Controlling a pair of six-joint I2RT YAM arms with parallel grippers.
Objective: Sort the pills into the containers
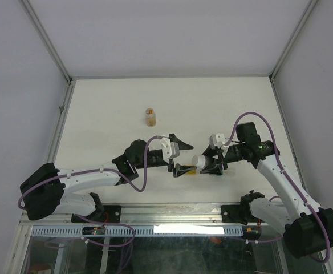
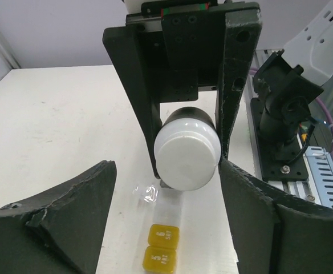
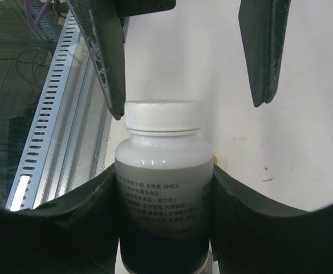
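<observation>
My right gripper [image 3: 163, 182] is shut on the body of a white pill bottle [image 3: 163, 188] with a white screw cap [image 2: 187, 154], held level above the table [image 1: 203, 162]. Facing that cap is my left gripper [image 2: 166, 171], open, with one finger on each side of it [image 1: 183, 155]. One left finger [image 3: 110, 68] stands close to the cap's edge and the other [image 3: 263, 57] is clearly apart. The containers [image 2: 162, 248] lie on the table under the bottle: two yellow boxes marked 6 SAT and 5 FRI, with a clear part [image 2: 146, 192] beyond them. The pills are out of view.
A small round amber bottle [image 1: 150, 116] stands alone further back on the white table [image 1: 98, 114]. A slotted metal rail [image 3: 47, 137] runs along the table's near edge, close to the right arm's base [image 1: 258, 205].
</observation>
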